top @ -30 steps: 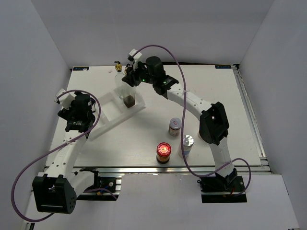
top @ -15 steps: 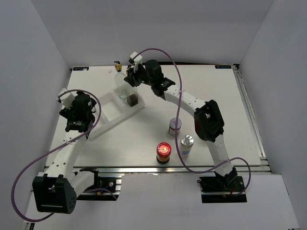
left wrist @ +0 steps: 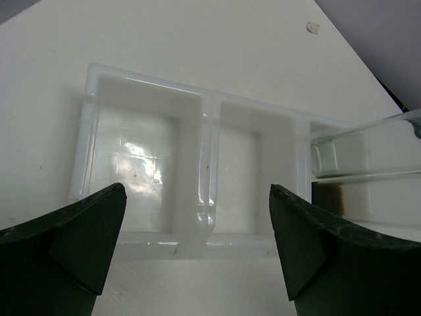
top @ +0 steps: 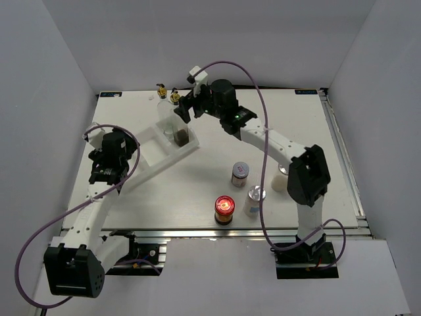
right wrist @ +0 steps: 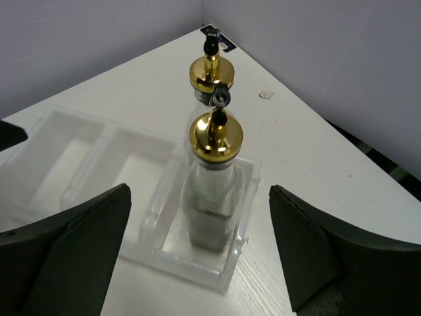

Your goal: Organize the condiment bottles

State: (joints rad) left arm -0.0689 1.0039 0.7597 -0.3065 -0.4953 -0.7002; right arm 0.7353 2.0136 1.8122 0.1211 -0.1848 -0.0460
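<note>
A gold-topped clear glass bottle (right wrist: pixel 212 191) stands just ahead of the spread right gripper (right wrist: pixel 199 220); the left gripper (left wrist: pixel 197 201) is spread too.

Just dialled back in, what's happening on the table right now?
The right gripper hangs open over a tall glass bottle standing in the end compartment of the white tray, a second bottle just behind. The left gripper is open above the empty compartments. The red-lidded jar, small jar and a silver-capped shaker sit loose on the table.
</note>
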